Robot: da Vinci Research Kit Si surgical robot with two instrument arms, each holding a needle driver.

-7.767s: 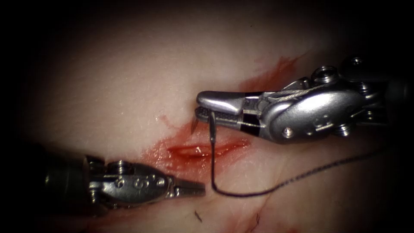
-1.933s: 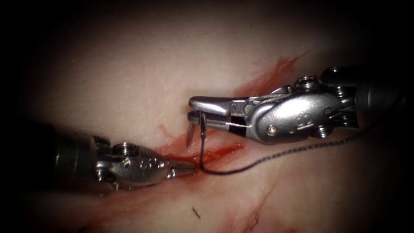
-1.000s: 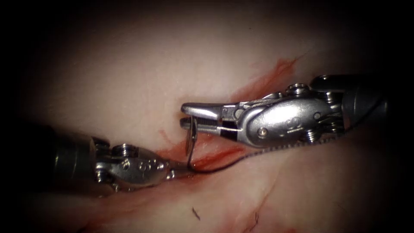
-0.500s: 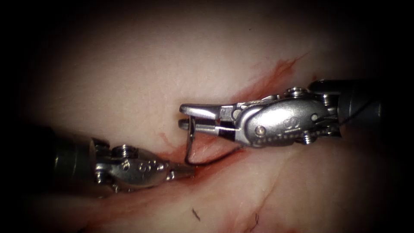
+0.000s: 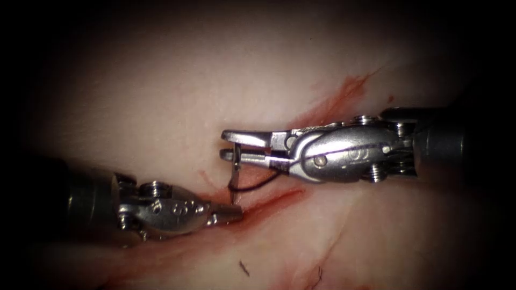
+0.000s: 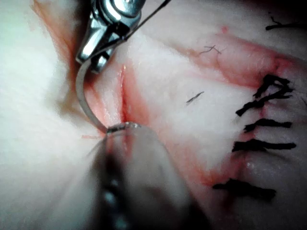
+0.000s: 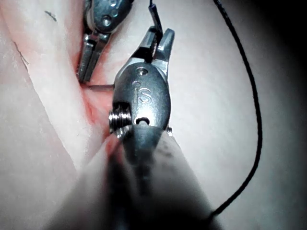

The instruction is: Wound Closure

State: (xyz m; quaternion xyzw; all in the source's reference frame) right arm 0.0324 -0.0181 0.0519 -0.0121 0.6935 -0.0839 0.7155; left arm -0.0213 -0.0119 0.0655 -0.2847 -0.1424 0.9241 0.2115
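Observation:
My right tool (image 5: 228,145) comes in from the right, shut on the curved needle (image 5: 235,177) near its thread end. The needle hangs down from the jaws, and its tip meets the tissue (image 5: 161,107) at the left end of the cut (image 5: 279,196). I cannot tell how deep the tip sits. My left tool (image 5: 236,215) is shut on nothing and presses the tissue right beside the tip. In the left wrist view the needle (image 6: 81,98) arcs from the right tool (image 6: 96,50) to the left tool's tip (image 6: 122,127). The thread (image 5: 263,182) loops back over the right tool.
Several finished black stitches (image 6: 261,120) cross the tissue beyond the open cut. Short cut ends of thread (image 5: 244,267) lie on the near tissue. A streak of red fluid (image 5: 338,96) runs up to the right of the cut. The long thread (image 7: 256,120) trails beside the right shaft.
The right tool has moved left and rolled its wrist, swinging the needle's tip down to the cut's left end. The thread loop has shortened. The left tool rose to the cut earlier, then stayed.

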